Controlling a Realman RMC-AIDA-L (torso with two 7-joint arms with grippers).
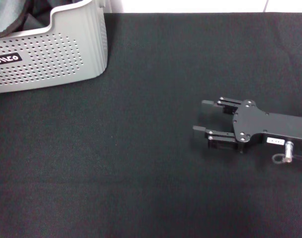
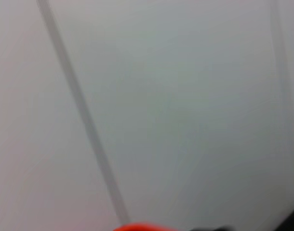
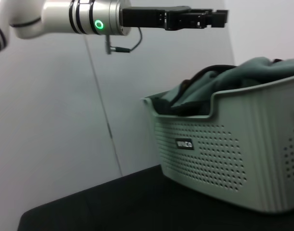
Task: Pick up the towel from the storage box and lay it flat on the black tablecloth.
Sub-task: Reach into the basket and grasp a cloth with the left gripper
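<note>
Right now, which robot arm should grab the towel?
Probably the left. Its gripper hangs above the box, over the towel bunched inside. The right gripper is open, low over the tablecloth, far off to the box's side.

Right gripper (image 1: 204, 122): matte black, flat plate body with small silver screws, white label strip, silver knurled plug and thin grey cable at its base. Left gripper (image 3: 219, 17): black, on a silver-and-white arm with black bands, a glowing green ring and a dangling cable.
</note>
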